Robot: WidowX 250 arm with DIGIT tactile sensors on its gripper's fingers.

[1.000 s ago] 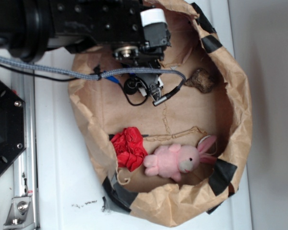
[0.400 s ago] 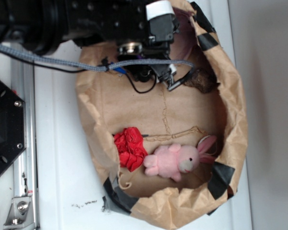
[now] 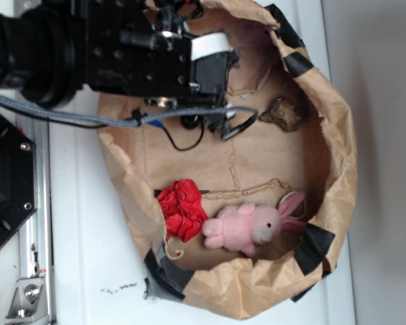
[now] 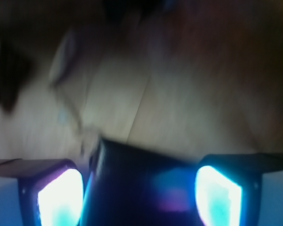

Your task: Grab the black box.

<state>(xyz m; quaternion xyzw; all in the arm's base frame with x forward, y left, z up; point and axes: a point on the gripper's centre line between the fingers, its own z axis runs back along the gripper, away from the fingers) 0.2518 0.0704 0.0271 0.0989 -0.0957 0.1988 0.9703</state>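
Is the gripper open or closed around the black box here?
Cannot tell. In the wrist view the black box sits between the gripper fingers, but blur hides whether they touch.

black box (image 4: 141, 188) between pincer (image 4: 139, 197) fingers (image 4: 61, 197) — blurred

A white table (image 3: 88, 237) is being used to carry everything. A big brown paper bag (image 3: 335, 156), rolled down and open at the top, is being held up by the table, and it is patched with black tape (image 3: 314, 247) at the edges. At the left side, a black metal plate with screws (image 3: 7, 179) is being carried by the table too, with a silver rail (image 3: 35, 203) lying just beside it. A few small dark crumbs (image 3: 118, 289) are being seen on the white top near the bag's lower edge.
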